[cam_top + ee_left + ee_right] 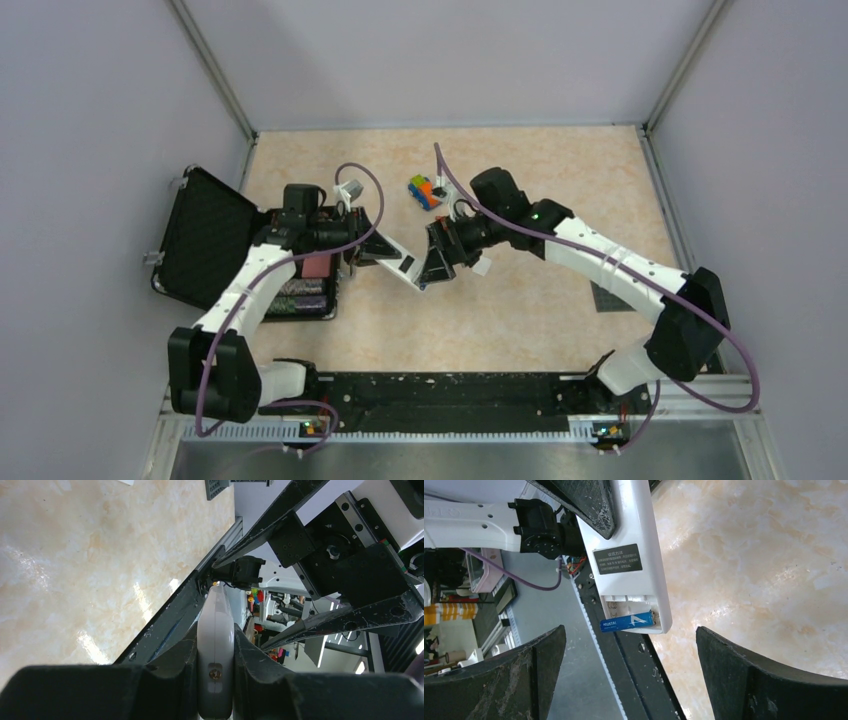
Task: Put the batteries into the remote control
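Observation:
My left gripper (375, 245) is shut on the white remote control (398, 262) and holds it above the table; in the left wrist view the remote (216, 645) stands edge-on, clamped between both fingers. In the right wrist view the remote's plain back (631, 525) faces the camera, with a black label and an open battery bay at its end. The blue battery (629, 621) lies crosswise in the bay, its left end sticking out past the remote's edge. My right gripper (629, 680) is open and empty just below that end; it also shows in the top view (432, 270). The orange-red battery is out of view.
A toy car (425, 191) in orange, blue and green sits on the table behind the grippers. An open black case (205, 235) with items in it lies at the left. A small white piece (483, 266) lies by the right gripper. A dark grey plate (610, 297) lies at the right.

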`<state>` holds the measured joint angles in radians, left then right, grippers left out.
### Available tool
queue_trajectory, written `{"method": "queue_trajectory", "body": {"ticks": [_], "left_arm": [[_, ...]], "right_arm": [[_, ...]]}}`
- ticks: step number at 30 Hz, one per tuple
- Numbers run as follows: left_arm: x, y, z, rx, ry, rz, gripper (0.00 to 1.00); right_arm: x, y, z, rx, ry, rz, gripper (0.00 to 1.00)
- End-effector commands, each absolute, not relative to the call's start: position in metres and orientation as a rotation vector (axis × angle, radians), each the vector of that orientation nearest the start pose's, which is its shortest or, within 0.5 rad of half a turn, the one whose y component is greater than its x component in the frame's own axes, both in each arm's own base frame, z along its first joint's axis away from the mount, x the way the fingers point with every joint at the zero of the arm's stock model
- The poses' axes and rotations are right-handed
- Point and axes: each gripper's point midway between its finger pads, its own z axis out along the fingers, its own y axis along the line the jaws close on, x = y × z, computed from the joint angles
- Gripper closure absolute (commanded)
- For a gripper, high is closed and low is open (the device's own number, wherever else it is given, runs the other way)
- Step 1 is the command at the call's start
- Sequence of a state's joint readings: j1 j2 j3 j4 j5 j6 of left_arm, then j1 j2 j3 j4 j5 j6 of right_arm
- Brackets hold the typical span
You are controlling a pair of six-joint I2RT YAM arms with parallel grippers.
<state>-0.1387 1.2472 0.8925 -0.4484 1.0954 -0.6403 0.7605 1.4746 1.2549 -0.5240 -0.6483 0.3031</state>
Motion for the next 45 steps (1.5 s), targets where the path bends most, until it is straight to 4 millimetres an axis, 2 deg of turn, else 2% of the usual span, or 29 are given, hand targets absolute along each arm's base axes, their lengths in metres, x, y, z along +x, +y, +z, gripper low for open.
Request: {"method": "queue_trajectory", "body": {"ticks": [1,5,8,10,18,25,29,34,41,45], "left_arm": [[0.232,-0.205,0.236,0.082,2.321,-1.716,1.00],[0.233,-0.206,0.236,0.078,2.325,-1.726,1.00],[0.233,-0.206,0.236,0.078,2.325,-1.726,1.00],[0.233,-0.206,0.236,0.075,2.324,-1.719,1.00],[0.233,-0.205,0.234,0.067,2.329,-1.715,1.00],[0.235,-0.205,0.231,0.054,2.337,-1.711,1.00],[0.235,-0.205,0.230,0.048,2.341,-1.710,1.00],[0.234,-0.205,0.229,0.046,2.344,-1.710,1.00],[0.234,-0.205,0.228,0.042,2.347,-1.711,1.00],[0.234,-0.205,0.228,0.040,2.348,-1.710,1.00]], "right_arm": [[0.190,0.341,0.214,-0.970,2.238,1.260,0.01],[0.189,0.342,0.210,-0.994,2.234,1.263,0.01],[0.188,0.344,0.207,-1.002,2.240,1.268,0.10],[0.191,0.345,0.205,-0.992,2.246,1.244,0.12],[0.196,0.350,0.203,-0.962,2.243,1.216,0.12],[0.191,0.355,0.199,-0.993,2.238,1.201,0.12],[0.190,0.356,0.199,-0.996,2.238,1.202,0.15],[0.190,0.357,0.200,-0.999,2.237,1.208,0.23],[0.189,0.358,0.200,-1.002,2.238,1.217,0.28],[0.189,0.359,0.201,-0.998,2.234,1.220,0.37]]}}
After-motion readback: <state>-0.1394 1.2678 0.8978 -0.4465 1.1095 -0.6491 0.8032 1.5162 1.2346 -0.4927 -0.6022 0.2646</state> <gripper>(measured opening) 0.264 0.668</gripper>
